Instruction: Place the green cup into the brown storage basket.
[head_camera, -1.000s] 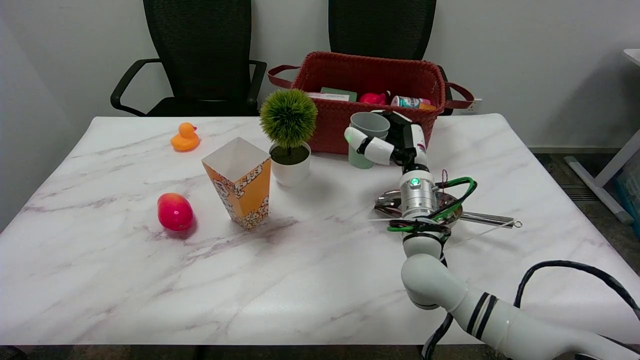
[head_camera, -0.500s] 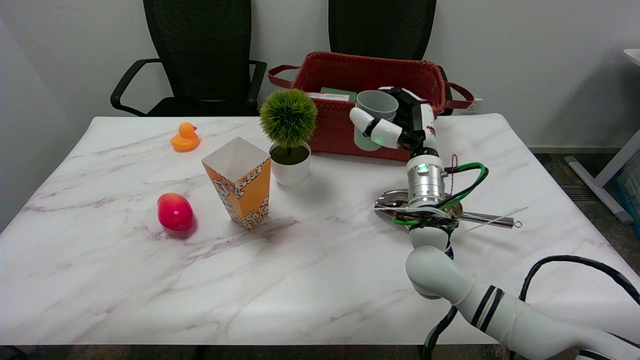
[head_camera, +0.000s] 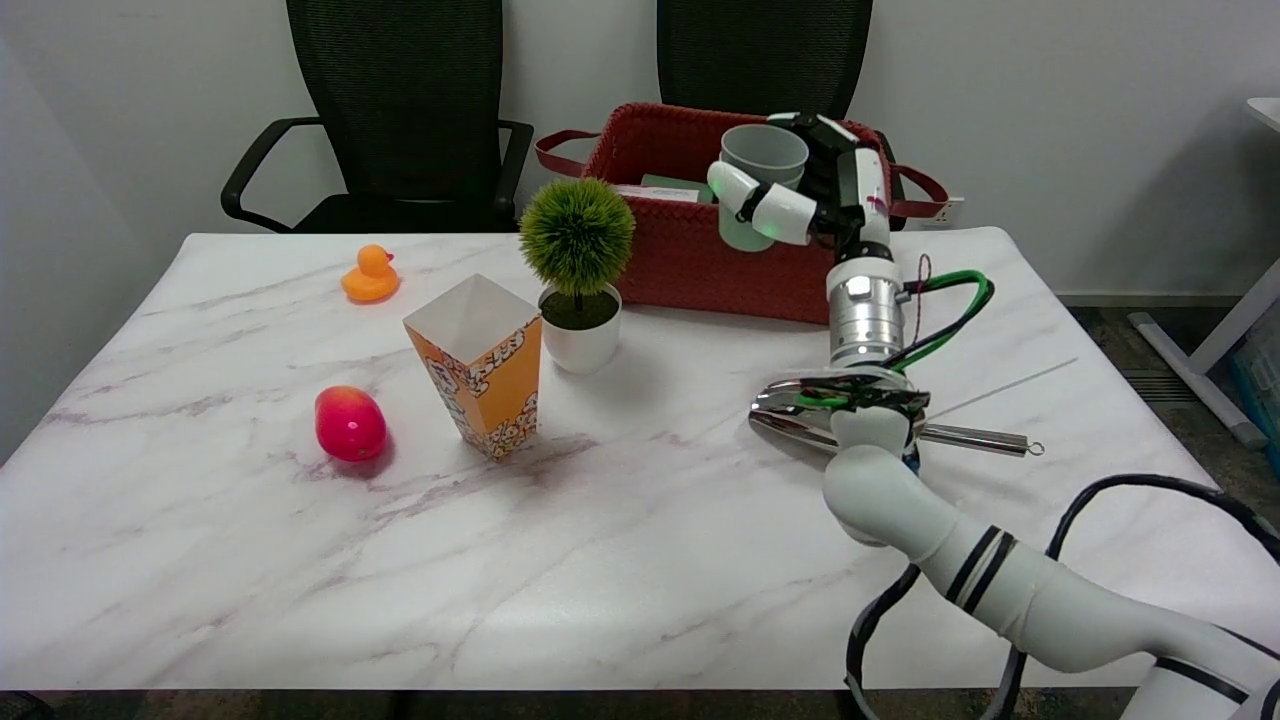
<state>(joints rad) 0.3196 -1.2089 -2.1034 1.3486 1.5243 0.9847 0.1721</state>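
Grip of the right black-and-white hand wrapped round the wall of the pale green plastic cup, upright above the near rim of the brown woven storage basket; judged light, stiff, smooth-sided, best clasped mid-wall.

A pale green cup is held by a black-and-white right hand before a reddish-brown woven basket. On the grey-veined white marble table are seen an orange duck, an orange popcorn-patterned box, a green ball plant in a white pot and a red-pink fruit.
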